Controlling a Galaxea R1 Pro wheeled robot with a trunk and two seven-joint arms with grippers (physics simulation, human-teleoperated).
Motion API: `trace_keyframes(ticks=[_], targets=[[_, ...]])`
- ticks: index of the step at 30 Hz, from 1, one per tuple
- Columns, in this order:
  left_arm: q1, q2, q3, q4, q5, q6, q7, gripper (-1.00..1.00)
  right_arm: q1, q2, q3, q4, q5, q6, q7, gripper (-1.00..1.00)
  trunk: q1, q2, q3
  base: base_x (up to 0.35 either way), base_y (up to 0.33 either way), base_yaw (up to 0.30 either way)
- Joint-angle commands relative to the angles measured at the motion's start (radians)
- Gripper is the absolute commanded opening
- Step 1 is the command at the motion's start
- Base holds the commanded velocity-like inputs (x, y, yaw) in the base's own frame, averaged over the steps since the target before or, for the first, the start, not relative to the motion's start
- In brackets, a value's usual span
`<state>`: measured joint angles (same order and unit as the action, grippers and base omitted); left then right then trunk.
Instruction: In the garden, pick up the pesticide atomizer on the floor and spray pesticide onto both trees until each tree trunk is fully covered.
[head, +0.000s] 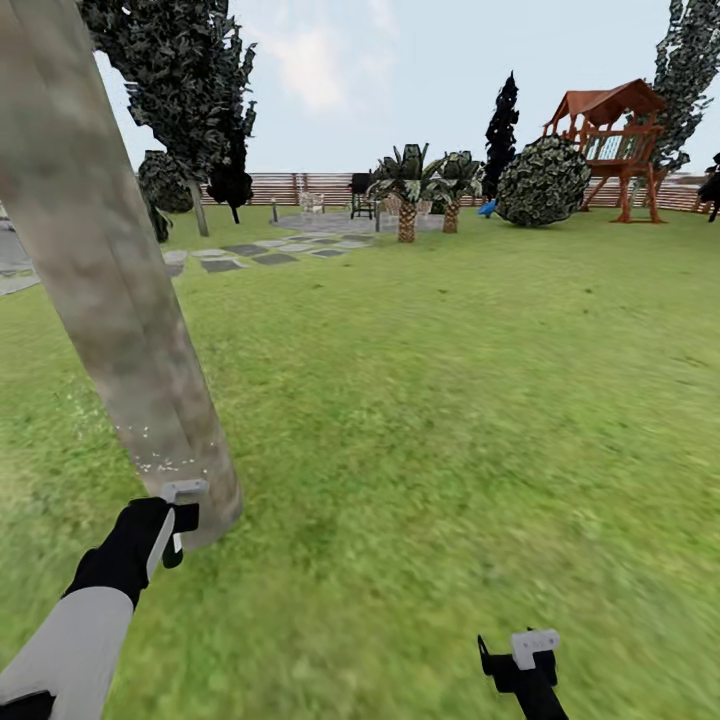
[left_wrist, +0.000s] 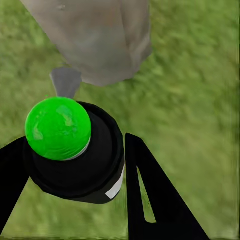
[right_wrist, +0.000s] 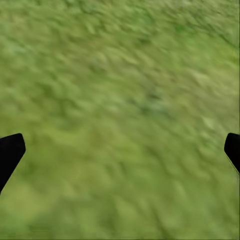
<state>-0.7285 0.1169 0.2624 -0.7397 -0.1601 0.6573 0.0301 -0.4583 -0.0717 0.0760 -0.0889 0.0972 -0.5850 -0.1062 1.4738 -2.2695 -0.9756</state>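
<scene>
A thick tree trunk (head: 110, 300), pale grey-tan with brown mottling, leans across the left of the head view. Whitish pesticide specks (head: 160, 462) dot it low down. My left gripper (head: 178, 522) sits right at the trunk's base, shut on the pesticide atomizer (left_wrist: 75, 165), a black canister with a bright green cap (left_wrist: 57, 127) and a grey nozzle (left_wrist: 65, 82) facing the trunk (left_wrist: 100, 40). A second tree with a thin pale trunk (head: 200, 212) stands far back left. My right gripper (head: 520, 660) hangs open and empty over the grass (right_wrist: 120, 100).
Open lawn (head: 450, 400) stretches ahead and to the right. Grey stepping stones (head: 270, 255) lie far left of centre. Short palms (head: 407, 195), a round bush (head: 545, 180), a wooden playset (head: 615, 140) and the slat fence (head: 300, 185) line the back.
</scene>
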Motion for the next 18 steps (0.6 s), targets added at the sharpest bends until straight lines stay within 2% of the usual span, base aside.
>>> trace_keyframes(ticks=[1, 2, 3, 7, 10, 12, 14, 16, 18], targets=[[-0.001, -0.007, 0.001, 0.006, -0.01, 0.004, -0.002, -1.0, 0.0, 0.0, 0.007, 0.0, 0.009, -0.001, -0.01, 1.0, 0.0, 0.0, -0.001, 0.23, -0.199, 0.271], [0.0, -0.025, 0.002, 0.008, -0.011, 0.004, -0.002, -1.0, 0.0, -0.001, 0.007, 0.0, 0.009, -0.001, -0.01, 1.0, 0.0, 0.0, -0.001, 0.217, -0.163, 0.276], [0.0, -0.029, 0.003, 0.007, -0.011, 0.004, -0.005, -1.0, 0.0, -0.001, 0.007, 0.0, 0.009, -0.001, -0.01, 1.0, 0.0, 0.0, -0.001, 0.162, -0.096, 0.277], [-0.002, -0.03, 0.003, 0.005, -0.012, 0.004, -0.01, -1.0, 0.0, -0.001, 0.007, 0.0, 0.009, -0.001, -0.01, 1.0, 0.0, 0.0, -0.001, 0.051, -0.029, 0.277], [-0.008, -0.035, 0.001, -0.052, -0.01, 0.01, -0.017, -1.0, 0.0, -0.001, 0.007, 0.0, 0.009, -0.001, -0.01, 1.0, 0.0, 0.0, -0.001, 0.004, -0.002, 0.278], [-0.013, -0.049, -0.002, -0.104, -0.01, 0.019, -0.021, -1.0, 0.0, -0.001, 0.007, 0.0, 0.009, -0.001, -0.01, 1.0, 0.0, 0.0, -0.001, 0.001, -0.001, 0.27], [-0.017, -0.056, -0.003, -0.119, -0.009, 0.023, -0.022, -1.0, 0.0, -0.002, 0.007, 0.0, 0.009, -0.001, -0.01, 1.0, 0.0, 0.0, -0.001, 0.0, 0.0, 0.119], [-0.037, -0.049, 0.001, -0.121, -0.009, 0.026, -0.022, -1.0, 0.0, -0.002, 0.007, 0.0, 0.009, -0.001, -0.011, 1.0, 0.0, 0.0, -0.001, 0.0, 0.0, 0.039], [-0.06, -0.016, 0.004, -0.116, -0.012, 0.028, -0.022, -1.0, 0.0, -0.002, 0.007, 0.0, 0.009, -0.001, -0.012, 1.0, 0.0, 0.0, -0.001, 0.0, 0.0, 0.005]])
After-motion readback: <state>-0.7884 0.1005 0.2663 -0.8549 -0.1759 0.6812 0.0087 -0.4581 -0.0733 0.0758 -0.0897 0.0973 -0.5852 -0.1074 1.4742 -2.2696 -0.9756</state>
